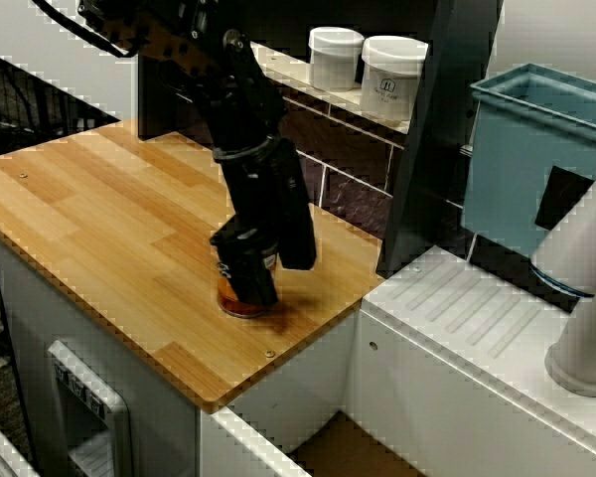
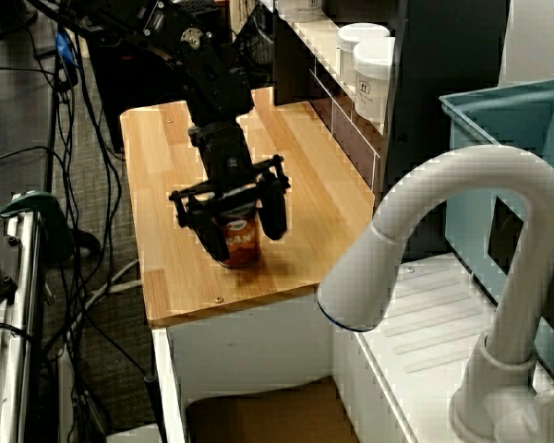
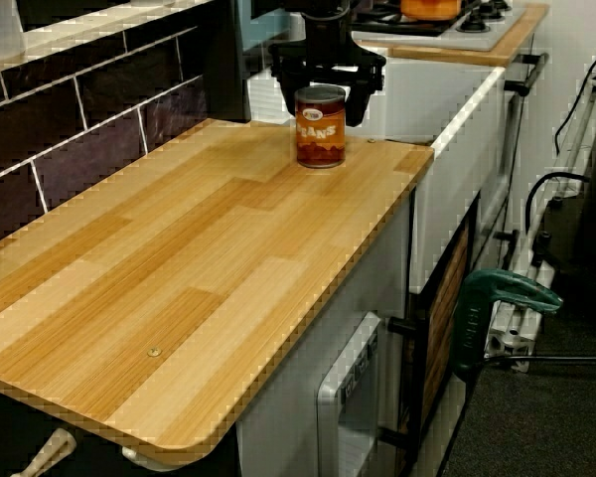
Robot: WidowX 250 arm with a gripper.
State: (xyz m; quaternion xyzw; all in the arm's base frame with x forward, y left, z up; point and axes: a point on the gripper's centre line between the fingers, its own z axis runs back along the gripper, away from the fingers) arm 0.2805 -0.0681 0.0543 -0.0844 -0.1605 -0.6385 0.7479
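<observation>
The black arm (image 2: 217, 88) is showing silver screws (image 2: 194, 37); a thin cable (image 1: 79, 33) is looping upper left; the gripper (image 2: 240, 228) is looking black.

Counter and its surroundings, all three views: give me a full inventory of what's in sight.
Bean can: one, orange-brown label, upright near the counter's end.
Counter: one, light wood, beside the white drainboard.
Tubs: three, white, on the shelf above the dark tiles.
Bin: one, teal, right of the shelf.
Faucet: one, white, over the drainboard.
Clamp: one, green, low beside the cabinet.
Pincer: one, black, open, fingers either side of the can.
</observation>
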